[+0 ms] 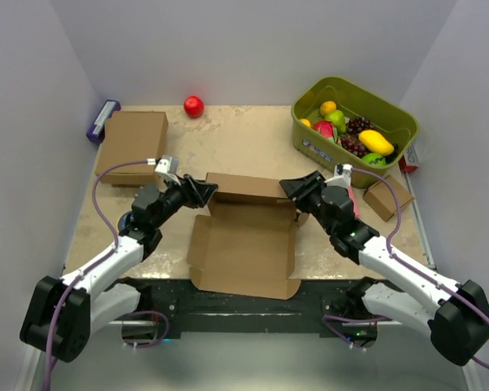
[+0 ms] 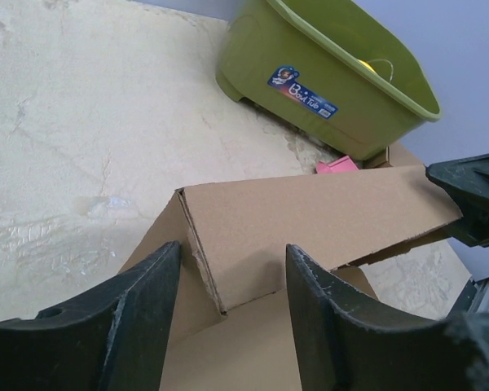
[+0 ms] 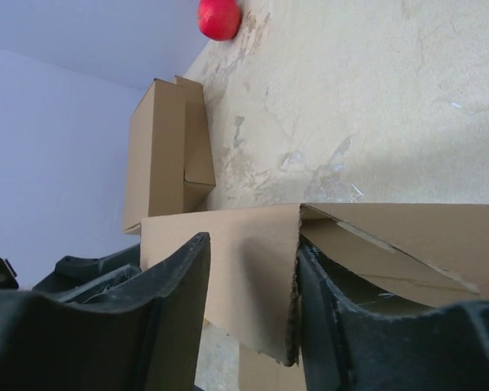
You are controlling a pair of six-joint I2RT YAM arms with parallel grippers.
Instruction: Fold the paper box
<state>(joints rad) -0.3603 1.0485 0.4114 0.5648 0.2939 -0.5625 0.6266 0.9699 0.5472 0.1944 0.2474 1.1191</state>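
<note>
Paper box point(image 1: 248, 244) on table point(image 1: 228, 138), back wall point(image 1: 246, 187) upright. Left end effector point(image 1: 205, 191), right end effector point(image 1: 288, 188) both spread, straddling its opposite ends.

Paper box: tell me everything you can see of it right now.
The paper box is plain brown corrugated cardboard, a die-cut sheet partly folded. Its base panel lies flat on the table near the front edge, with a side flap at left and right and the rear wall raised. The left gripper has its fingers either side of that wall's left end, the right gripper likewise at its right end; whether they pinch it is unclear.
</note>
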